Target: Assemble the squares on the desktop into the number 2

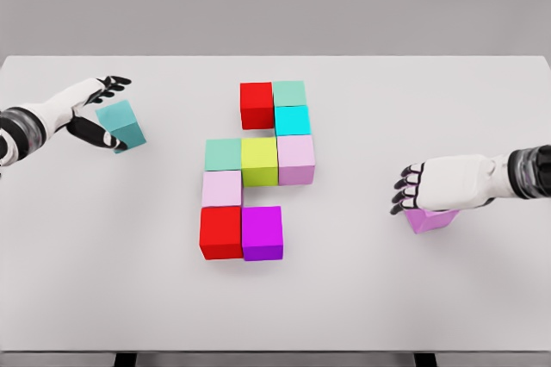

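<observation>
Your left hand point(99, 113) is open beside the teal cube point(121, 125); swing carelessly and you scatter the assembled cubes point(258, 169). Right hand point(430, 186) seems spread over the purple cube point(430, 219).

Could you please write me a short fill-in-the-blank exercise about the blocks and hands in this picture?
1. The left hand is open beside a ___ block.
2. The right hand rests over a ___ block.
3. The yellow-green block sits between a mint block and a pale ___ block.

Answers: teal; purple; pink
</observation>
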